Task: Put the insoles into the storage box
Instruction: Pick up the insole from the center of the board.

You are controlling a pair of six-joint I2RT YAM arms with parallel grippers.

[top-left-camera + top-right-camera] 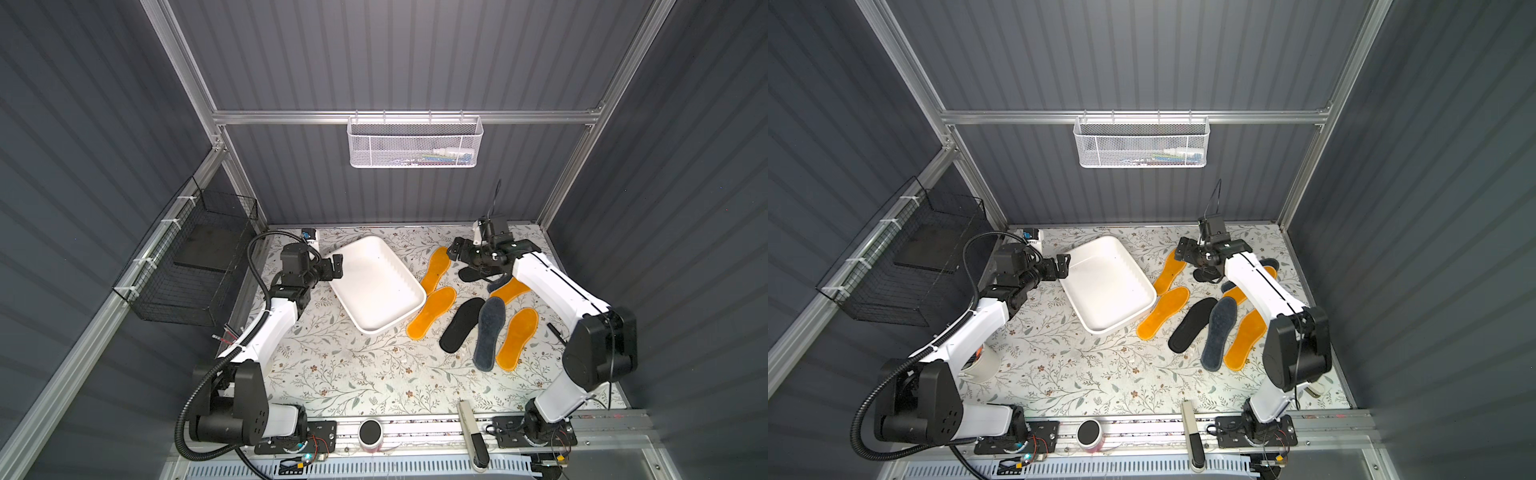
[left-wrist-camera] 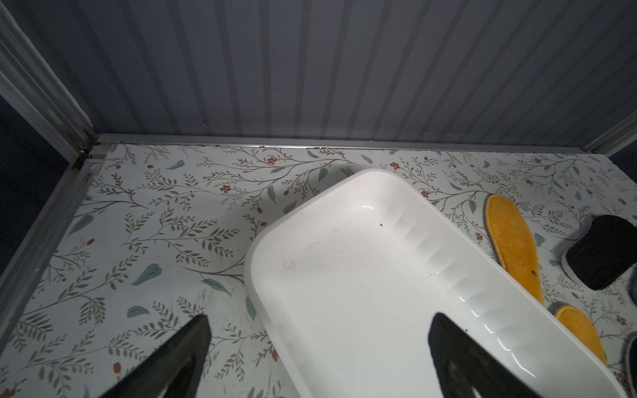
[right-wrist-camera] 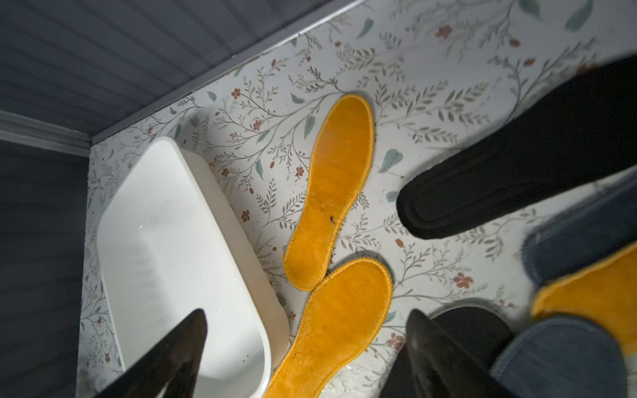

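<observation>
One broad bench (image 1: 332, 374), papered in a leaf-and-flower print, carries everything. On its far left part the storage box (image 1: 370, 291) sits askew: a shallow, glossy white plastic tub with rounded corners and a thick rim. The left wrist view shows the stepped ribs (image 2: 444, 272) along one inner wall most plainly. All eight insoles (image 1: 490, 332) lie flat on the bench right of the box, outside it: four plush orange-yellow, two matte black, two fuzzy grey-blue. The orange pair (image 1: 432, 311) lies end to end just beside the box's right rim, and only the right wrist view shows the stitched cord edging (image 3: 358, 262) round them. Both top views show a near row, black, grey-blue and orange, side by side, while the right arm (image 1: 552, 286) covers parts of the far three. The left gripper (image 1: 336, 267) hovers at the box's left rim, jaws wide and empty; in its wrist view one finger (image 2: 458, 355) hangs over the box's floor, the other over the bench. The right gripper (image 1: 454, 250) hangs near the far tip of the far orange insole, jaws spread wide, gripping nothing.
</observation>
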